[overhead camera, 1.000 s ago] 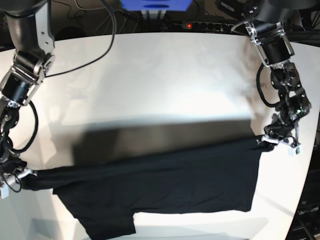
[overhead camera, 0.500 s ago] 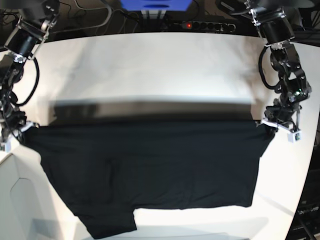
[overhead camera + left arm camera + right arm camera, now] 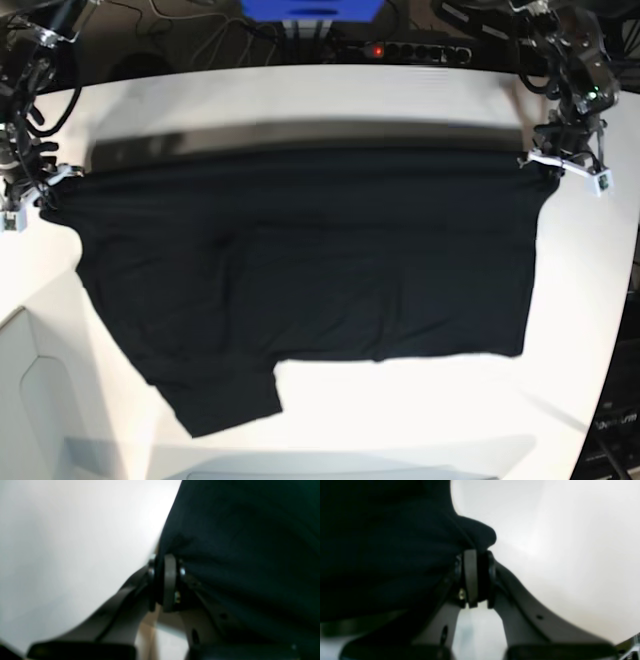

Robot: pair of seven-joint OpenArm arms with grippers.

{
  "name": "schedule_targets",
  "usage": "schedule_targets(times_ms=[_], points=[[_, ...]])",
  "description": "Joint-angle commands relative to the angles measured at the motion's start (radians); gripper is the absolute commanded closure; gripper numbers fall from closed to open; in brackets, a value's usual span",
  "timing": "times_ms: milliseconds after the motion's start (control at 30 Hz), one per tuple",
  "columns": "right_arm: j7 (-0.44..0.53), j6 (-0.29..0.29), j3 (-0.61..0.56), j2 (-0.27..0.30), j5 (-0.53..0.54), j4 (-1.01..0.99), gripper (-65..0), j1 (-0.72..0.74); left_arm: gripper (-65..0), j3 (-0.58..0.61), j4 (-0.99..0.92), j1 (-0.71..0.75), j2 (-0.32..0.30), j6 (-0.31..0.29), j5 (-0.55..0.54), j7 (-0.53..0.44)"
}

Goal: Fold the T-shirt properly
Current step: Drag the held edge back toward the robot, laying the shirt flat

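Left wrist view: the left gripper [image 3: 166,580] has its dark fingers [image 3: 170,582] clenched together on a bunched corner of the large black short-sleeved cloth T-shirt [image 3: 245,545]; the cloth fans out from the pinch to the right, and the white tabletop [image 3: 70,542] fills the left of the frame, blurred. Right wrist view: the right gripper [image 3: 476,576] is likewise pinched tight on a rolled edge of the black shirt [image 3: 382,547], cloth to the left, bare white tabletop [image 3: 565,555] to the right. Base view: the T-shirt [image 3: 300,270] hangs as one broad sheet stretched between the two arms, its top edge taut and nearly level from the right gripper [image 3: 30,190] at the frame's left to the left gripper [image 3: 555,163] at the frame's right. The lower part drapes toward the near side of the tabletop [image 3: 420,410], with one sleeve-like flap lower at the near left; whether the hem rests on the surface or hangs just clear cannot be told. No print and no tag show on this side. Judgement: the task is at an early stage. The shirt is gripped and spread wide, but no fold is visible yet. Laying it flat, bringing the sides or sleeves in and doubling the body over all appear to remain.
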Motion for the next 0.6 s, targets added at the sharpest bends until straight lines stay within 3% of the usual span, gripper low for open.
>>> schedule_targets(times_ms=[0, 300, 567], points=[[0.018, -0.009, 0.015, 0.024, -0.025, 0.027, 0.0, -0.028, -0.1, -0.011, 0.028, 0.025, -0.012, 0.013, 0.014, -0.027], [0.019, -0.009, 0.079, -0.06, -0.027, 0.083, 0.0, -0.237, -0.1, -0.011, 0.045, 0.151, 0.033, 0.013, 0.014, -0.027], [0.019, -0.007, 0.084, -0.084, -0.027, 0.083, 0.0, -0.271, -0.5, -0.01, 0.046, 0.183, 0.036, 0.013, 0.014, -0.025]])
